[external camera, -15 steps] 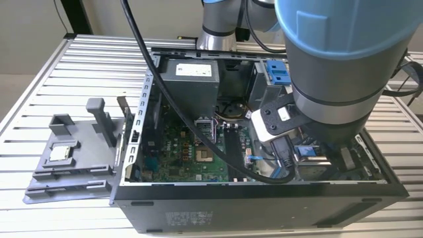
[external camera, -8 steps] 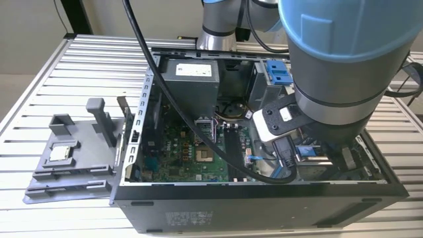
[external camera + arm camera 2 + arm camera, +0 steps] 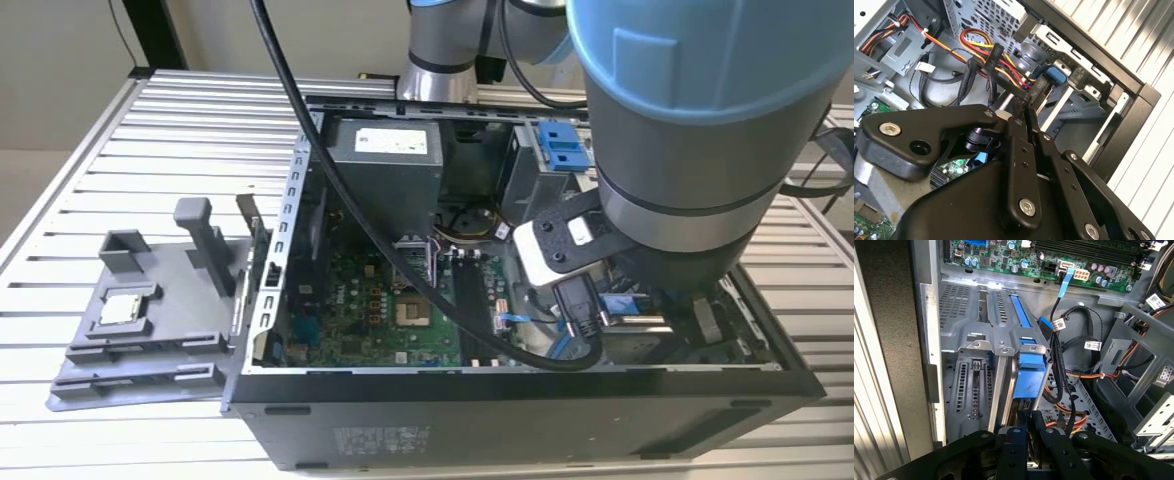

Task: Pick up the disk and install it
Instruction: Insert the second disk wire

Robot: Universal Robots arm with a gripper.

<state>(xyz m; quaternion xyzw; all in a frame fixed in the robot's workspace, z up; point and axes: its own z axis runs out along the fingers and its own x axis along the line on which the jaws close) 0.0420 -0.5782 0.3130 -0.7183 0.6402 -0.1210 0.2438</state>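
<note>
Blue-framed flat silver disk (image 3: 1030,374) stands edge-on in the grey metal drive bay (image 3: 966,370); the black claw (image 3: 1031,416), pinched narrow, sits at its end. Probably rigid and shock-sensitive; best gripped by frame edges.

In the exterior view, a computer case (image 3: 534,400) sits open on a table (image 3: 80,200). A stand (image 3: 187,330) lies on the table at nine o'clock from the case, just beside its wall, with a chip (image 3: 123,308) on it. Inside the case a circuit board (image 3: 387,300) lies on the floor, and a power box (image 3: 384,150) stands at twelve o'clock from it. The arm (image 3: 694,120) hangs over the case's three o'clock side. In the first wrist view the disk (image 3: 1030,372) stands on edge in a bay (image 3: 964,370), with the gripper (image 3: 1029,416) just beside its end.
</note>
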